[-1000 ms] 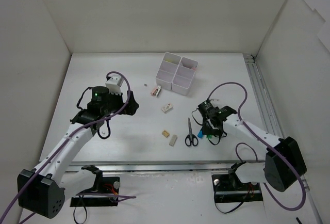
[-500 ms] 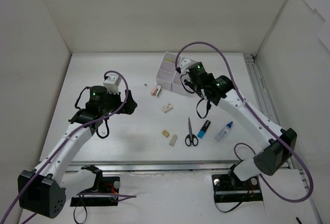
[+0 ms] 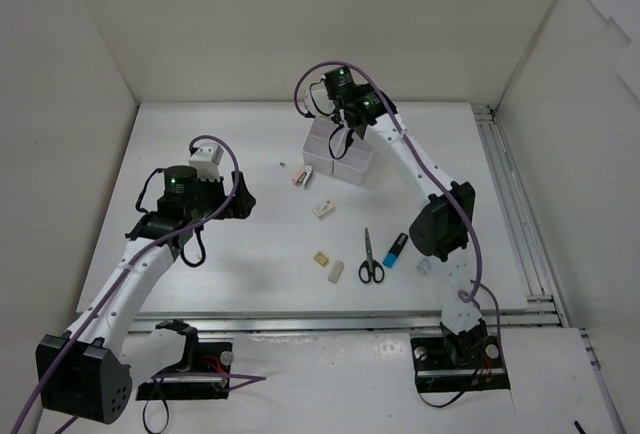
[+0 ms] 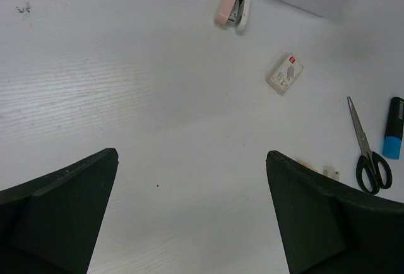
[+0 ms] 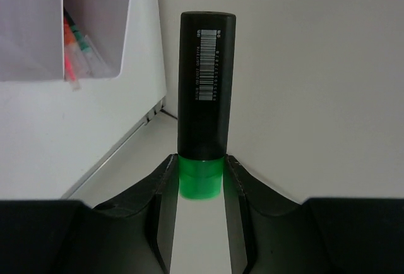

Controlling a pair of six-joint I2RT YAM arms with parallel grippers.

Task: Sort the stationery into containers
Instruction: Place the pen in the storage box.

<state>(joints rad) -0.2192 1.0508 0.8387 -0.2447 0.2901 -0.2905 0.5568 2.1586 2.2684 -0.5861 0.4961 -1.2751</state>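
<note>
Right gripper (image 5: 201, 166) is clamped on a green highlighter (image 5: 205, 84) - the green cap end is pinched between the two fingers (image 5: 163, 198) and the black barrel with the barcode label sticks straight out past them. In the overhead view that arm is stretched out far over the block of four white bins (image 3: 352, 167). From the wrist view, a bin with orange and green markers in it can be seen just up and left of the highlighter. Whether the tip is already inside a neighbouring bin can't be told.

Left gripper (image 4: 191, 157) is spread wide with nothing in it, hanging over bare table (image 4: 126, 84) on the left side, well apart from the bins.

Stuff left lying on the table:
- a pink and white stapler (image 3: 303, 176) just beside the bins
- a small boxed eraser (image 3: 323, 209) a bit nearer the arms
- black-handled scissors (image 3: 369, 259), with a blue highlighter (image 3: 396, 250) lying just beside them on the right
- a tan eraser (image 3: 321, 258) and a white eraser (image 3: 336, 272) near each other, left of the scissors
</note>
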